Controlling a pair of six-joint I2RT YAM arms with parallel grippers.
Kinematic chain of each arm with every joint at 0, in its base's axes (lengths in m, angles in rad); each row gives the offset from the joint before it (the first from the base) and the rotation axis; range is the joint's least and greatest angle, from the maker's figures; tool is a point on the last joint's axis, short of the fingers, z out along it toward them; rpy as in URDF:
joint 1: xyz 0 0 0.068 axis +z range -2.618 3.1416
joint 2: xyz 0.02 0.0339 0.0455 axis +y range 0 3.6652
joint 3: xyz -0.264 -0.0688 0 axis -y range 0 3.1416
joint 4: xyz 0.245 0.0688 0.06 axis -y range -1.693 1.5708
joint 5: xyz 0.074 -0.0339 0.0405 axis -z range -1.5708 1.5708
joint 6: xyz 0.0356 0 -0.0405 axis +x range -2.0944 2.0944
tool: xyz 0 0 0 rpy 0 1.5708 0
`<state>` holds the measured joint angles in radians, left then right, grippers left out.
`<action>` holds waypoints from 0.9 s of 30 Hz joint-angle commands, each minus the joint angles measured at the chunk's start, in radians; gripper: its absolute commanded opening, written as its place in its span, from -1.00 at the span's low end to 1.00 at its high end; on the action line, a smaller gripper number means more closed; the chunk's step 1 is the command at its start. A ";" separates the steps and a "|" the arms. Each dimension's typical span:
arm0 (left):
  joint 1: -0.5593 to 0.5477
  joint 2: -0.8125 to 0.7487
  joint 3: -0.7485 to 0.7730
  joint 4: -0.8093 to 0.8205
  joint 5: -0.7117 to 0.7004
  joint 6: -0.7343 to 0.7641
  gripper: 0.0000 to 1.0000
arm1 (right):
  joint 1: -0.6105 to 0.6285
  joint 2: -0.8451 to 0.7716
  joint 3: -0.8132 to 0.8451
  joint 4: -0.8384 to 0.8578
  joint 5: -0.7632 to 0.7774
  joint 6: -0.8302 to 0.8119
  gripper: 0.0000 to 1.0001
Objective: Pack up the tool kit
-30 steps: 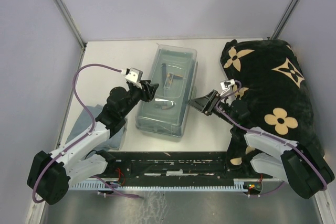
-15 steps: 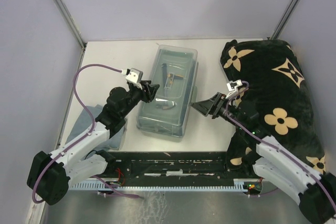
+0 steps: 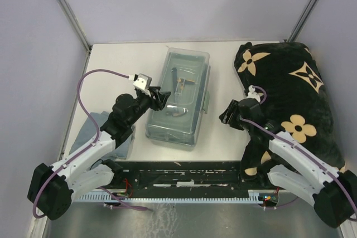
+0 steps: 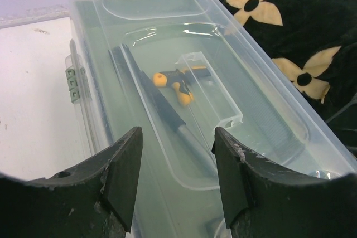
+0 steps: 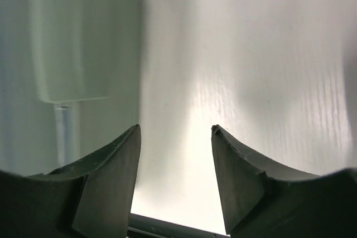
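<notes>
left gripper [image 4: 177,137]: fingers spread with nothing between them, poised at the left edge of the toolbox [image 3: 179,96] lid [image 4: 262,110].

left wrist view alone: through the translucent lid, orange-and-black screwdriver handles [image 4: 177,82] lie mid-frame. A long dark tool [image 4: 162,112] runs lengthwise just beside them. A pale green latch [image 4: 72,85] sits on the box wall at the left of frame.

right gripper [image 5: 175,132]: fingers apart, holding nothing, with only bare white table [image 5: 240,71] between them.

right wrist view alone: a blurred rectangular tab [image 5: 67,48] on the toolbox side fills the upper left of frame.

top view alone: the toolbox lies closed at the centre of the table, its long side running away from the arms. The left gripper is at its left edge. The right gripper is off its right side, between the box and the blanket [image 3: 290,93].

blanket: black with beige flowers, heaped at the right of frame.

cloth [image 3: 89,132]: grey-blue, at the lower left, partly under the left arm.
</notes>
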<state>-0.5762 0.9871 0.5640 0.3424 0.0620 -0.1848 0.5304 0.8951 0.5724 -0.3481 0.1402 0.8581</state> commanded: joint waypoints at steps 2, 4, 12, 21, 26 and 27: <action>-0.031 0.041 -0.070 -0.343 0.114 -0.096 0.22 | 0.002 0.094 0.043 0.034 -0.027 -0.034 0.25; -0.031 0.048 -0.067 -0.345 0.129 -0.100 0.22 | 0.003 0.132 0.038 0.056 -0.014 -0.047 0.29; -0.034 0.087 -0.045 -0.363 0.177 -0.107 0.20 | 0.002 0.325 0.052 0.310 -0.008 -0.062 0.38; -0.036 0.112 -0.051 -0.340 0.186 -0.104 0.15 | 0.003 0.618 0.168 0.556 -0.289 -0.068 0.33; -0.036 0.131 -0.052 -0.329 0.190 -0.104 0.13 | 0.002 0.663 0.123 0.633 -0.348 -0.038 0.34; -0.036 0.133 -0.051 -0.335 0.184 -0.104 0.13 | 0.003 0.653 0.125 0.602 -0.332 -0.043 0.34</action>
<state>-0.5781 1.0176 0.5896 0.3275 0.0879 -0.1894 0.5056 1.5600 0.6842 0.0837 -0.0685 0.7803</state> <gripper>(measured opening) 0.575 0.661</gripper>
